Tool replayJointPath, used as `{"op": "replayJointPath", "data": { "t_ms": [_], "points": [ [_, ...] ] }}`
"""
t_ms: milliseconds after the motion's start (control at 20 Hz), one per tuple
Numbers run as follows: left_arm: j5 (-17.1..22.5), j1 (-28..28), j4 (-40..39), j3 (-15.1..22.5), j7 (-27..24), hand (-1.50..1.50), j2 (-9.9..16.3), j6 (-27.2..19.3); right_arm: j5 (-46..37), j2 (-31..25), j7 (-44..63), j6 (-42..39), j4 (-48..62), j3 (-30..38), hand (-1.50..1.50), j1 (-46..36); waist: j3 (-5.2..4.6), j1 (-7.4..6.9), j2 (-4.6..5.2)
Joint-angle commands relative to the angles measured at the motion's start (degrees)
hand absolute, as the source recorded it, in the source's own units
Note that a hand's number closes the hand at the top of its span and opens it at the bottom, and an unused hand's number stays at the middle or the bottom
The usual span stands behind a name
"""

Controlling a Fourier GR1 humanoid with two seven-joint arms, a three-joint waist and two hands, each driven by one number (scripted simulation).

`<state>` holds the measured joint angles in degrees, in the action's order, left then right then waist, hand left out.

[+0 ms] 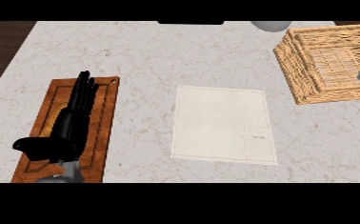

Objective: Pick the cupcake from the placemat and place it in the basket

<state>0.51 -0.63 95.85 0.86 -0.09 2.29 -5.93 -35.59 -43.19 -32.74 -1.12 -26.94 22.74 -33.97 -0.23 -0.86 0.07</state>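
- Fingers of the left hand point(70, 123) lie straight and together, holding nothing, stretched over a wooden board point(105, 123) at the left of the counter point(141, 51). The thumb sticks out to the side. It looks like a hand at rest, parked clear of the work area, not one going for anything.
- Placemat point(224, 124), pale and rectangular, lies flat in the middle of the counter, between the board and the basket. Nothing stands on it.
- Basket point(302, 70), woven and light brown, sits at the far right, well apart from the placemat. Its right side is cut off by the edge of the view, so only part of its inside shows, and only a sliver of the cupcake's blue wrapper is visible in that part.
- Cupcake: only a sliver of it is in view, at the right edge, inside the basket area. Whether it rests in the basket or is still in the unseen hand cannot be told.
- Right hand: not in view at all, so its state is unknown.
- A grey rounded shape point(271, 25) pokes in at the top edge near the basket; too little shows to say what it is.
- A dark flat thing point(190, 22) at the top middle is likewise cut off.
- Judging by the bare placemat, the pick seems done; the placing I cannot confirm.
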Motion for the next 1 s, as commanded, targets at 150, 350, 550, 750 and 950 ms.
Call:
{"op": "replayJointPath", "data": {
  "t_ms": [150, 350, 550, 750, 950],
  "points": [
    [0.6, -1.7, -1.3, -0.5, 0.2, 0.00, 0.6, 1.1, 2.7, -0.2, -8.7, 2.4, 9.0, 3.4, -1.50, -2.5, 0.39, -0.45, 0.47],
    [1.7, 0.8, -1.1, -1.5, -1.0, 0.00, 0.9, 2.0, 6.9, -1.5, -10.1, -0.1, 6.2, 6.2, -1.50, -3.1, 0.29, 0.25, 0.14],
    [-1.2, -1.3, 0.2, 0.1, 1.7, 0.00, -0.6, -1.4, 9.3, -2.4, -8.8, 1.7, 4.5, 8.0, -1.50, -4.0, 0.27, 0.51, 0.01],
    [0.0, -1.9, -0.5, -0.4, 2.1, 0.00, -0.2, 0.0, 10.8, -6.5, -9.1, 1.9, 6.6, 9.7, -1.50, -4.0, 0.30, 0.25, 0.15],
    [1.2, -1.7, 2.3, -1.3, 4.0, 0.00, 0.9, 0.7, 13.1, -11.2, -4.6, 0.8, 7.9, 12.4, -1.50, -5.0, 0.30, 0.19, 0.15]
  ]
}}
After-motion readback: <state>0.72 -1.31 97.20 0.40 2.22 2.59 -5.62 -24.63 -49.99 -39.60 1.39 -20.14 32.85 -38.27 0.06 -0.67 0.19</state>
